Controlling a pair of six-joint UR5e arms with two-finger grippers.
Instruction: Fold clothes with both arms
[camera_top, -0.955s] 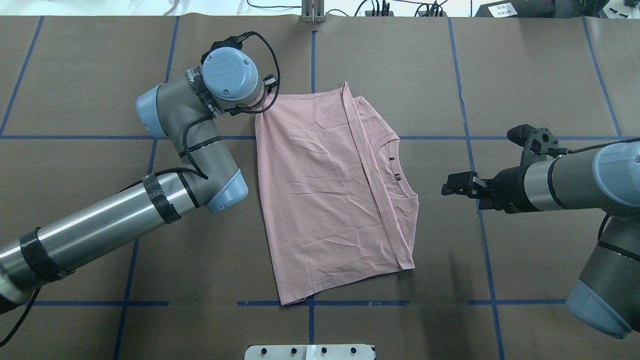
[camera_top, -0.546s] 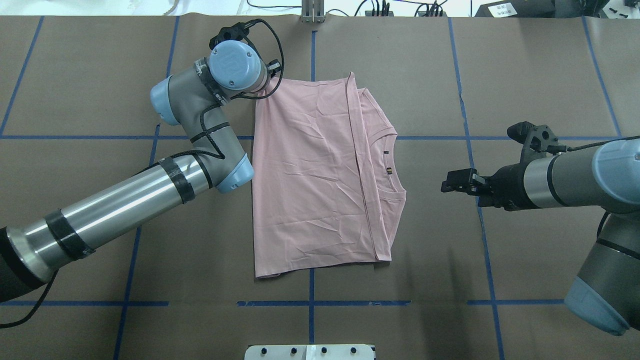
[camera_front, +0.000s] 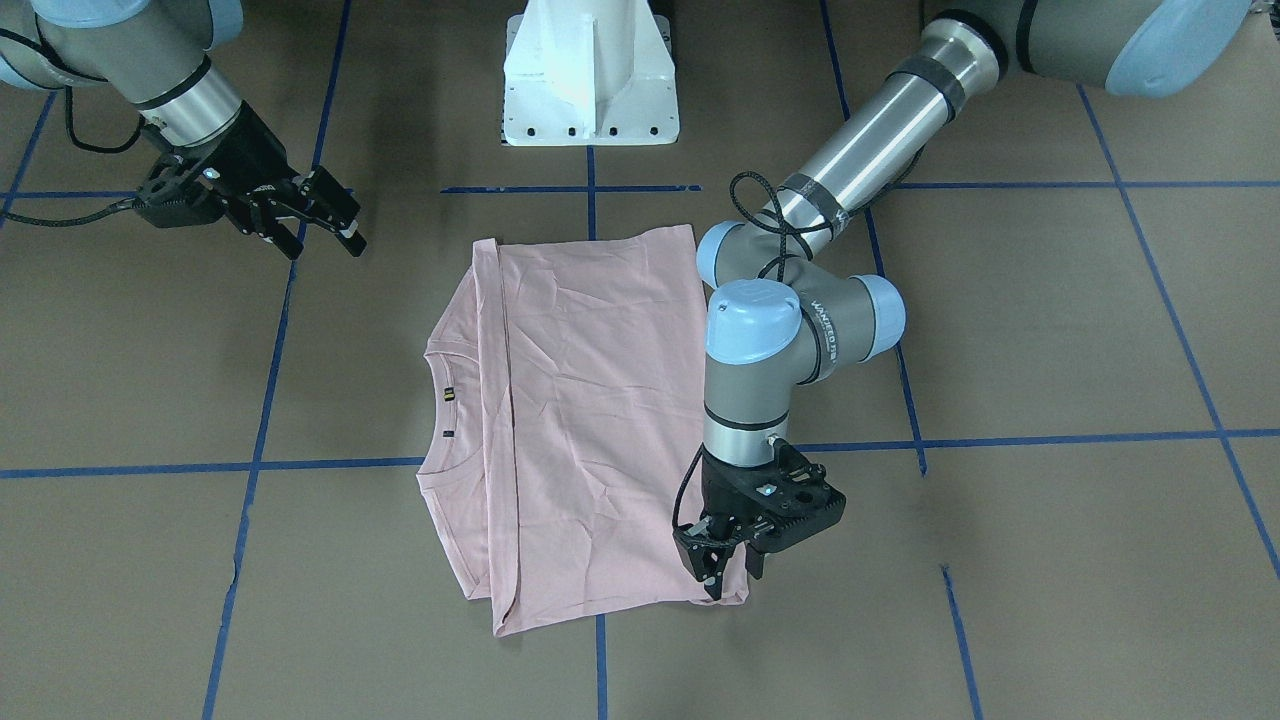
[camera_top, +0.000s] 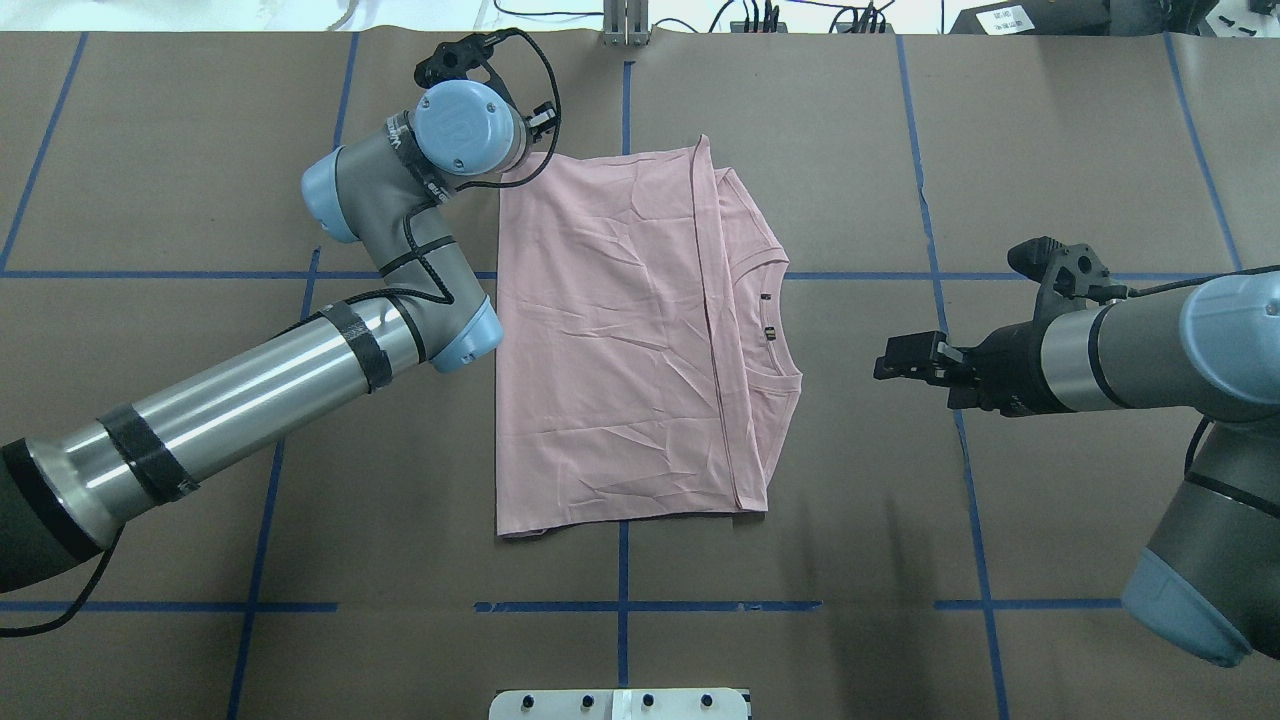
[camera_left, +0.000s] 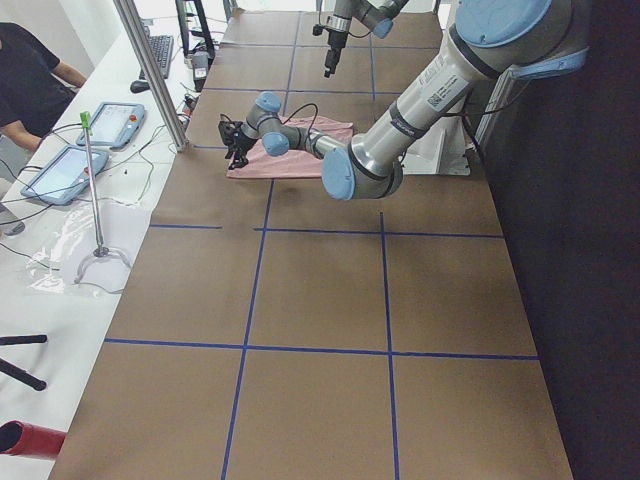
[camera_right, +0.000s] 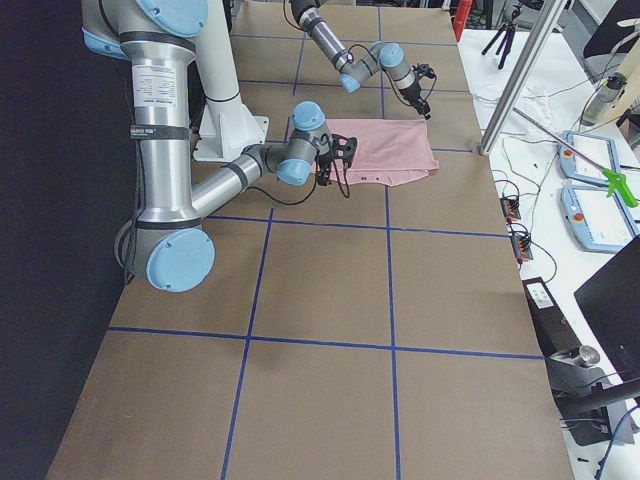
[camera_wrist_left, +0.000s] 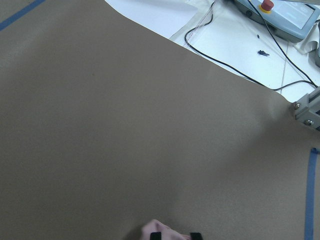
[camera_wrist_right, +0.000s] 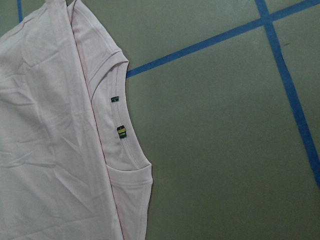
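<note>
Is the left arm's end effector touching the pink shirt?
Touching. The left wrist view shows a corner of the pink shirt at the fingertips of the left end effector.

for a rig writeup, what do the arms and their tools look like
The left arm and right arm are silver and grey metal tubes with light blue joint caps, black tape bands and looped black cables. The left tool and right tool are black, two-fingered.

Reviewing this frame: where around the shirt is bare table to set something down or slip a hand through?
Bare table runs between the neckline edge of the T-shirt and the right gripper, and between the shirt's near edge and the white base. Crowded: the far left corner, where the left gripper is letting go of the cloth with its arm alongside.
</note>
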